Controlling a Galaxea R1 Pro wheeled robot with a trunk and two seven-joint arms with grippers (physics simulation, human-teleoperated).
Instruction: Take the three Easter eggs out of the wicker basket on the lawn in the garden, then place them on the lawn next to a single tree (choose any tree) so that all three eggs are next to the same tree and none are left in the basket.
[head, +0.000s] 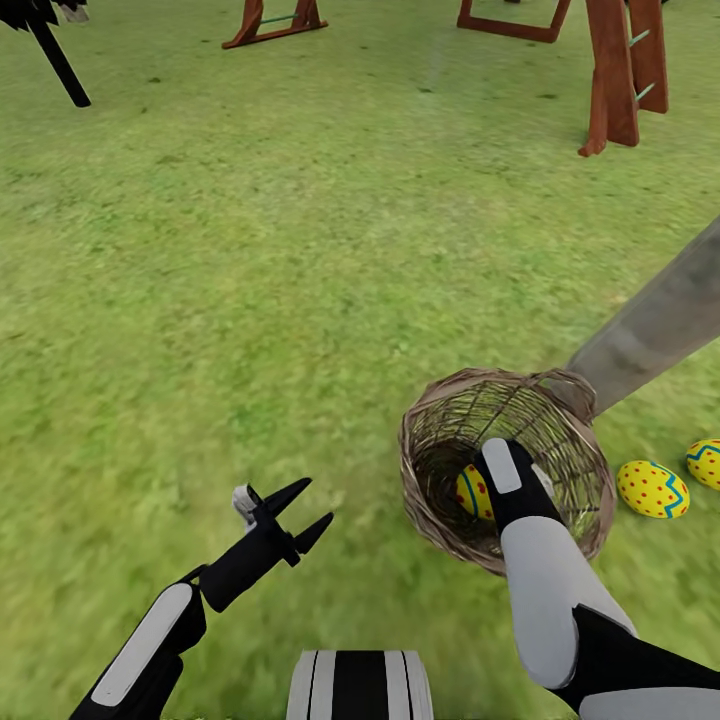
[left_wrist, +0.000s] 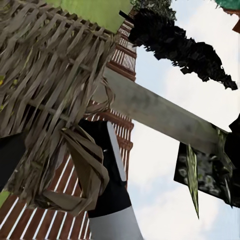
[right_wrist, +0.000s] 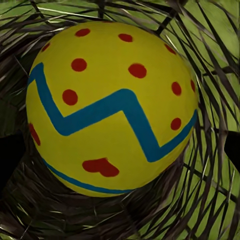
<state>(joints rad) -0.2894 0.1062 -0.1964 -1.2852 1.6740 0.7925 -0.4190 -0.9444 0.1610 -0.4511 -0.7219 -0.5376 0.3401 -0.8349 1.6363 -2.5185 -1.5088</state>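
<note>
Three eggs: all yellow with blue zigzag bands and red dots; one inside the basket, two out on the grass.
Lawn: wide flat green grass under everything, with reddish-brown wooden frame legs standing at its far side.
Tree: straight, smooth, pale grey-beige trunk leaning in from the right; its foot meets the ground just behind the basket's far rim.
Basket: small round tan-brown woven wicker basket, upright beside the trunk.
Right arm: white-and-black forearm reaches down through the basket's mouth; the right gripper is sunk inside, so I cannot tell whether its jaws are apart or closed.
Egg in basket: the remaining egg lies at the bottom, directly ahead of the right gripper and very close.
Eggs outside: one egg just right of the basket, near the trunk; another egg just beyond it.
Left gripper: black left gripper hangs over bare grass, well left of the basket, fingers spread, holding nothing.
</note>
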